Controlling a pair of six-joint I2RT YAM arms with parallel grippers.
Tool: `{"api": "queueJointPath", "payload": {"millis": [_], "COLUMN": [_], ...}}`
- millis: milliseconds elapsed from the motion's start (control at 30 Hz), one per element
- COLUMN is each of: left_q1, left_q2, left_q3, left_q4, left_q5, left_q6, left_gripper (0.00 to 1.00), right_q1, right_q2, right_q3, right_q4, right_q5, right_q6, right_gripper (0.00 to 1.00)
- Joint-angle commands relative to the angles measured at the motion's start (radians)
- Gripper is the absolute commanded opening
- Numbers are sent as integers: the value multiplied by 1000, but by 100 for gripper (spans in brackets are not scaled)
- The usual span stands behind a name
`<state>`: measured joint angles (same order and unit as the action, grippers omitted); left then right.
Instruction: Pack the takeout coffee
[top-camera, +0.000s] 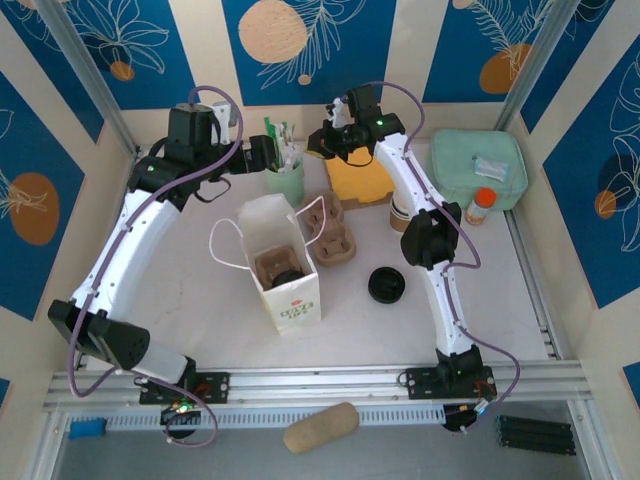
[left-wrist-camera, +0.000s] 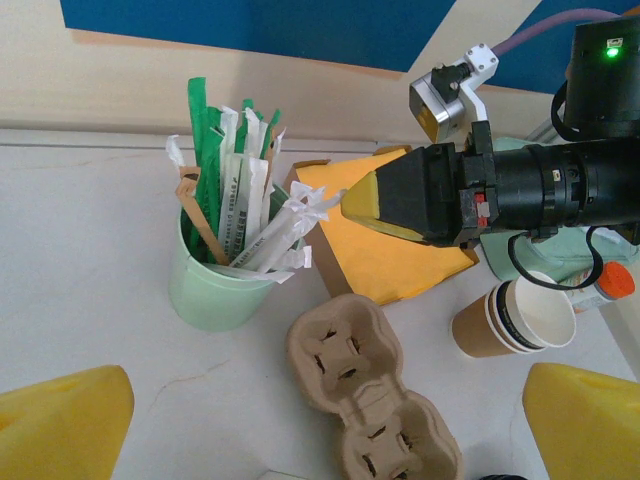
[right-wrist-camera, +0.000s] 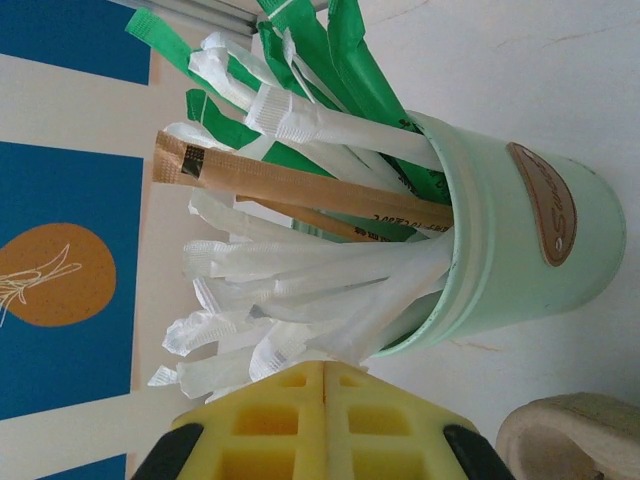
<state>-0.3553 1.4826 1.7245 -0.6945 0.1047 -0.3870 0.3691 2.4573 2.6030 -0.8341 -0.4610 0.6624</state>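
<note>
The takeout coffee (top-camera: 288, 276) shows as a black lid in a cardboard carrier inside the white paper bag (top-camera: 297, 300) at the table's middle. A mint green cup (top-camera: 285, 180) (left-wrist-camera: 210, 290) (right-wrist-camera: 520, 250) at the back holds several wrapped straws and stirrers. My right gripper (top-camera: 325, 140) (right-wrist-camera: 325, 365) (left-wrist-camera: 348, 200) is at this cup's mouth, its yellow fingers pressed together on the end of a white wrapped straw (right-wrist-camera: 400, 300). My left gripper (top-camera: 265, 155) (left-wrist-camera: 325, 430) hovers open above an empty cup carrier (left-wrist-camera: 365, 395), holding nothing.
A stack of lidless cups (top-camera: 400, 213) (left-wrist-camera: 510, 320) stands right of yellow napkins (top-camera: 358, 180) (left-wrist-camera: 400, 250). A loose black lid lies right of the bag. A green box (top-camera: 478, 168) and an orange-capped bottle (top-camera: 481, 205) sit at the back right. Spare carriers (top-camera: 335, 232) lie behind the bag.
</note>
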Motion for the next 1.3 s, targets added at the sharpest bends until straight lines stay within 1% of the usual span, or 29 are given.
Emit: {"api": "queueJointPath", "payload": {"millis": [0, 67, 100, 133, 233, 300, 333, 733, 1267], "left_q1": [9, 9, 8, 8, 9, 9, 8, 8, 9], "left_q2": [1, 1, -1, -1, -1, -1, -2, 4, 11], "left_q3": [9, 9, 9, 8, 3, 1, 2, 8, 9], "left_q4": [22, 23, 24, 24, 24, 23, 21, 11, 9], "left_q5": [25, 26, 27, 27, 30, 32, 32, 32, 35], "left_q6": [-9, -10, -10, -10, -13, -13, -12, -5, 2], "left_gripper": [99, 100, 99, 99, 99, 99, 99, 99, 99], "right_q1": [1, -1, -1, -2, -4, -5, -5, -1, -3], "right_q2": [-59, -66, -67, -67, -60, -52, -48, 20, 68], "right_q3": [30, 29, 29, 28, 18, 13, 12, 43, 45], "right_q4": [-23, -20, -21, -21, -5, 6, 12, 57, 75], "right_q5": [-22, -8, 0, 10, 22, 28, 31, 35, 35], "right_q6": [-21, -24, -27, -24, -13, -2, 3, 59, 81], "right_gripper": [0, 0, 3, 11, 19, 31, 33, 34, 33]}}
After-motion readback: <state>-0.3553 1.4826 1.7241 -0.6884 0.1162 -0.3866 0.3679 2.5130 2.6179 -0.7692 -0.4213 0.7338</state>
